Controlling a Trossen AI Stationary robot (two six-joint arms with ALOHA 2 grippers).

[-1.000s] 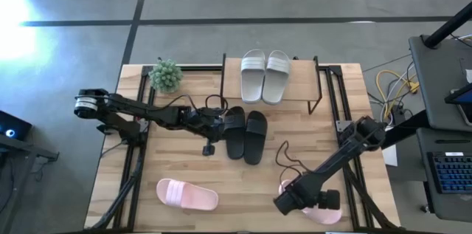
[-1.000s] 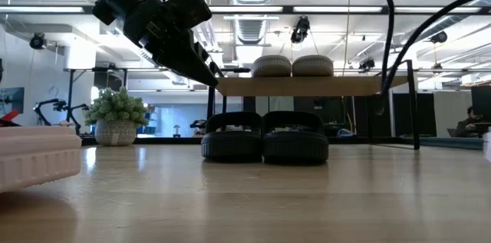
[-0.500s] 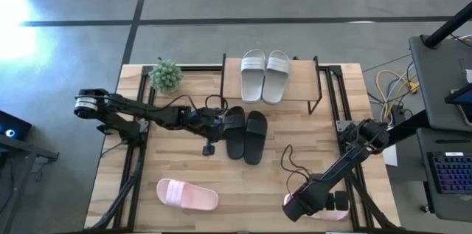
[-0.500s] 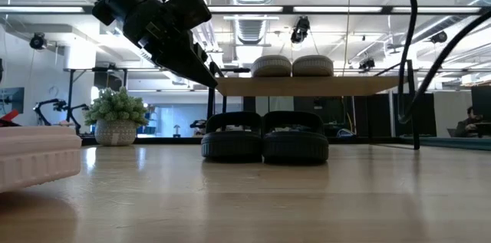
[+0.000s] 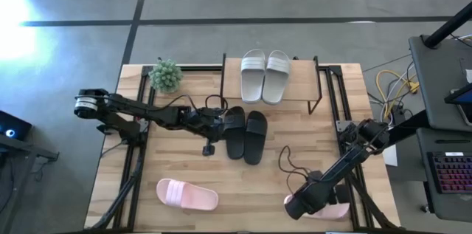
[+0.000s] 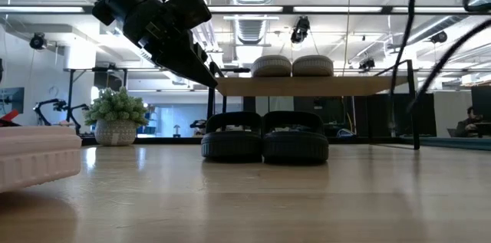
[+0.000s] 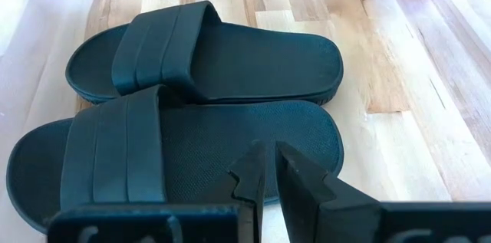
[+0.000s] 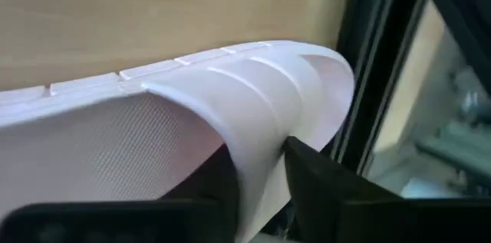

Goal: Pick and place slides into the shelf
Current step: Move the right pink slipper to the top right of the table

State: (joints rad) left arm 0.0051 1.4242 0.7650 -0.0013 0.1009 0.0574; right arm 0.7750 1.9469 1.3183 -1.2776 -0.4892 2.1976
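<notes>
Standing at the far edge of the worktop (image 5: 133, 153), the shelf (image 5: 295, 94) carries the pale pair (image 5: 265, 75) on its top board, and the black pair (image 5: 245, 135) is laid just in front of it, probably so it can be pushed under. One pink slide (image 5: 186, 194) is left near the front edge. The other pink slide (image 8: 192, 113), at the front right corner, is gripped by its strap in the right gripper (image 5: 306, 204), whose jaws were narrowed onto it since a second ago. The left gripper (image 7: 268, 170) is kept closed and empty over the black pair, unchanged.
</notes>
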